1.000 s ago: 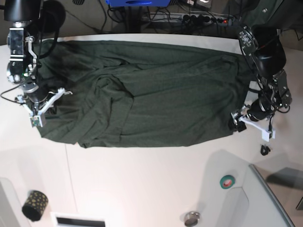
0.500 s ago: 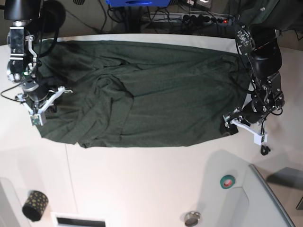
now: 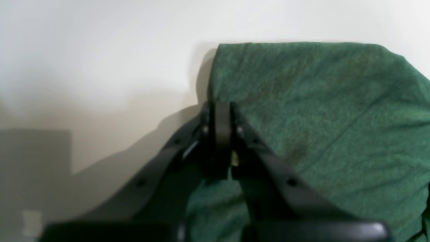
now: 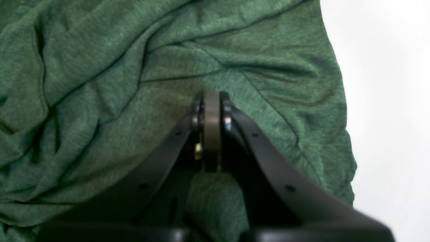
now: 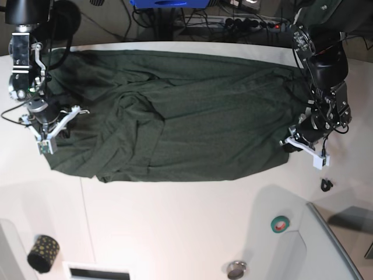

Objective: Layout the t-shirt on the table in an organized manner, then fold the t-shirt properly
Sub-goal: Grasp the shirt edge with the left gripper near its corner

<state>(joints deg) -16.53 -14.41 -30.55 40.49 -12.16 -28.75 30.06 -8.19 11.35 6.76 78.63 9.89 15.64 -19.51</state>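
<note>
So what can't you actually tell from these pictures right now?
- Left wrist view: whether t-shirt cloth is pinched; the shut left gripper fingers cover the contact.
- Right wrist view: the same for the right gripper, blocked by its fingers.
- Base view: sleeves and collar, lost in dark folds.

Both arms are black and chunky, with thin black cables looping along them. The left gripper (image 5: 289, 145) and the right gripper (image 5: 58, 128) have white frames. Up close, the fingers (image 4: 265, 158) are black plastic with small screw holes and grey pads between them.
</note>
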